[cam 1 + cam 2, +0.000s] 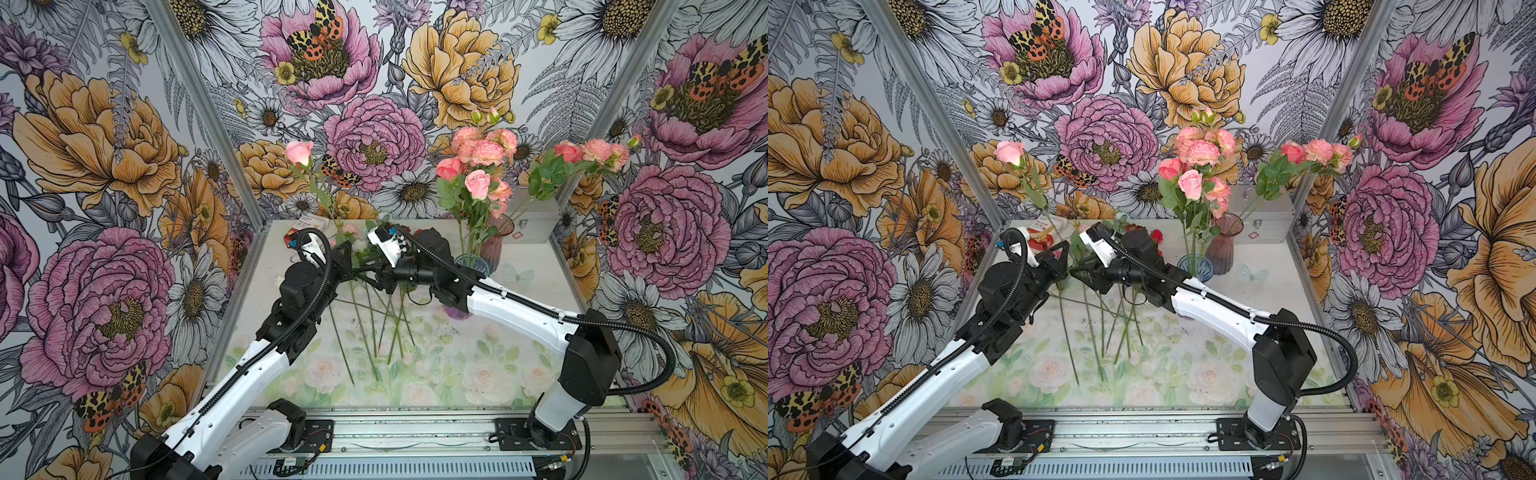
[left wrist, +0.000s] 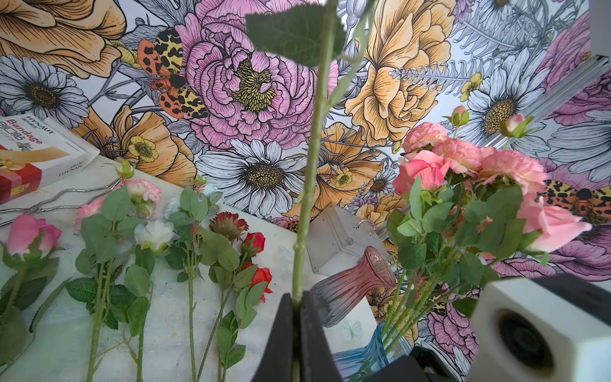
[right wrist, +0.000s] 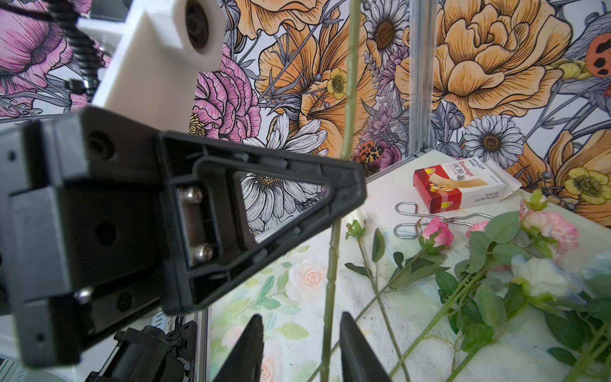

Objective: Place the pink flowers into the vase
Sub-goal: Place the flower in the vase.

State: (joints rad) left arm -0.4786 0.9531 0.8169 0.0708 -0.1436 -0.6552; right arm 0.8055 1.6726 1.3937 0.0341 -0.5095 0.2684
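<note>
The pink vase point(image 1: 493, 248) is glossy ribbed glass; at its eight o'clock, the blue vase point(image 1: 466, 262) likewise. The pink flowers point(image 1: 478, 166) look matt cloth; the case point(image 1: 536, 220), metal.

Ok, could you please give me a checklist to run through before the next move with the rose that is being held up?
1. Left hand shut on the held rose: ok, clamped low on its stem.
2. Stem passing between the right hand fingers: ok, though off centre.
3. Right hand gripping the stem: not ok, its fingers stand apart from it.
4. Held rose upright, apart from the bunch: ok.
5. Blue vase upright: ok.
6. Room in it for another stem: cannot tell.
</note>
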